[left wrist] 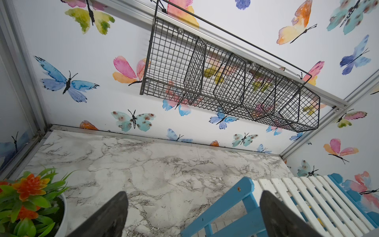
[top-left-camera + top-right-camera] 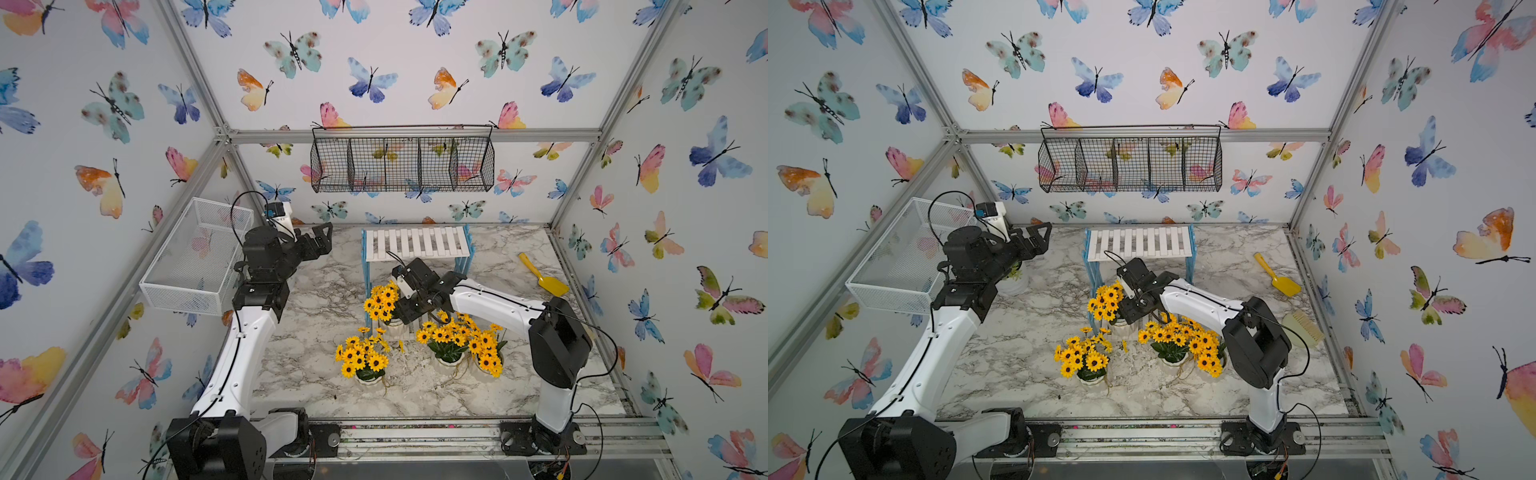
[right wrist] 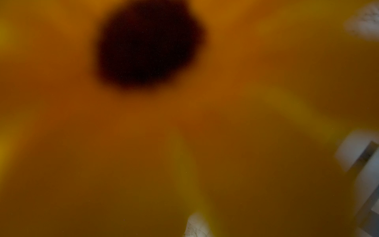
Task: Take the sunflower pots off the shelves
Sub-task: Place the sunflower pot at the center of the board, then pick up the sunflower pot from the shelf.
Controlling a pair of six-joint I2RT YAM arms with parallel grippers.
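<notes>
Though deep among sunflower pots (image 2: 365,359) at shelves (image 2: 417,243) edge, right gripper (image 2: 409,313) spread unclear; left gripper (image 1: 193,197) wide, empty, over open tabletop (image 1: 164,174).

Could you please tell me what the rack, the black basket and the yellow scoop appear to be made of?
Rack: likely painted wood; matte white slats, blue sides, a screw head showing.
Black basket: thin metal wire; a see-through grid.
Scoop: probably plastic; smooth, even bright yellow throughout.
</notes>
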